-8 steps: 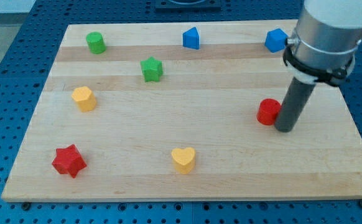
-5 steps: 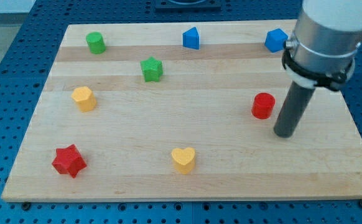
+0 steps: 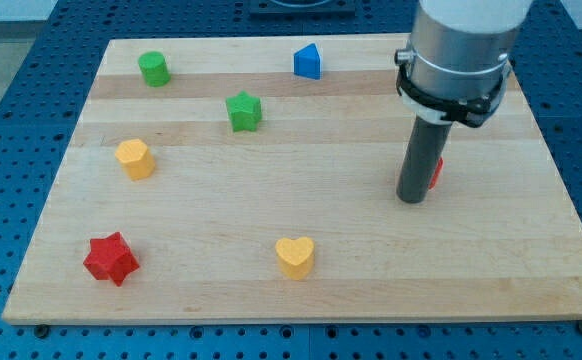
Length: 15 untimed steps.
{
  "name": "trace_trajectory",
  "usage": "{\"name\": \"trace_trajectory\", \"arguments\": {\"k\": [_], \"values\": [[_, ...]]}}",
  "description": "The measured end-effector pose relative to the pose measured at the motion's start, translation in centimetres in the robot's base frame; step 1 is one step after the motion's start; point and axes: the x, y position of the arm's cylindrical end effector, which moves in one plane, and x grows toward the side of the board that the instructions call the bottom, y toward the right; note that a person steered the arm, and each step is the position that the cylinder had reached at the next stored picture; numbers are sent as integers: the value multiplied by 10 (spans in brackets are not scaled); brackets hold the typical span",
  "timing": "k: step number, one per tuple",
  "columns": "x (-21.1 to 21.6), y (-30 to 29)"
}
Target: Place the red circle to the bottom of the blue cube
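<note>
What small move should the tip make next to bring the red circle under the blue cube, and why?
Probably a short push toward the view's right: my tip stands at the left side of the red circle, which shows only as a sliver behind the rod. The arm hides the blue cube, so alignment stays uncertain.

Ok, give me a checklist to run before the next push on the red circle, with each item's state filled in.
1. Red circle located: ok, only a sliver shows at the rod's right.
2. My tip on the board: ok, at the circle's lower left.
3. Tip touching the circle: cannot tell.
4. Blue cube visible: not ok, the arm hides that corner.
5. Circle below the cube: cannot tell.
6. Yellow heart out of the way: ok.
</note>
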Motion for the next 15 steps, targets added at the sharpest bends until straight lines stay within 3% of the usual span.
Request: {"name": "trace_trajectory", "arguments": {"k": [3,5,8,11,15], "values": [[7,-4],[-24,4],[-16,-8],[-46,-18],[-39,39]]}}
